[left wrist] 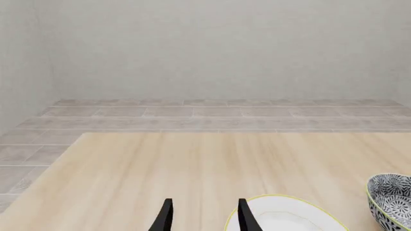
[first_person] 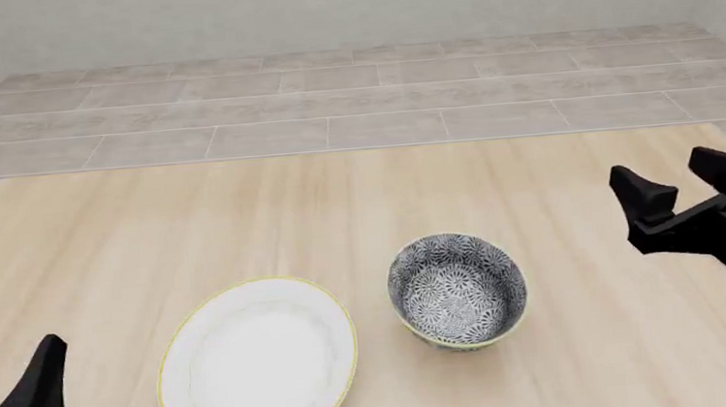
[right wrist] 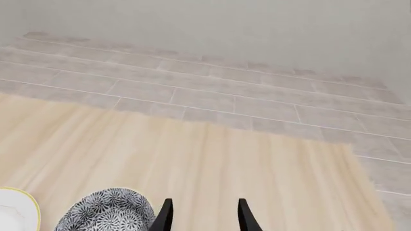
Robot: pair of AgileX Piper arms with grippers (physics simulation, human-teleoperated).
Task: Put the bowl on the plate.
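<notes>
Left gripper [first_person: 8,392] sits nearest you, fingers spread, holding nothing. Plate [first_person: 258,360] next, then bowl [first_person: 458,288] just beside it on the table [first_person: 145,240], apart. Right gripper [first_person: 679,183], parted and unloaded, is closer to the bowl; use it.

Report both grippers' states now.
Left gripper: open, holding nothing.
Right gripper: open, holding nothing, clear of the blue-grey floral ceramic bowl.

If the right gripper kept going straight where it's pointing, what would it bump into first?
Probably just the bare wooden table. In its wrist view the right gripper is open and points past the bowl, which sits off to one side, so nothing else looks to be in its line, though depth is hard to judge.
</notes>
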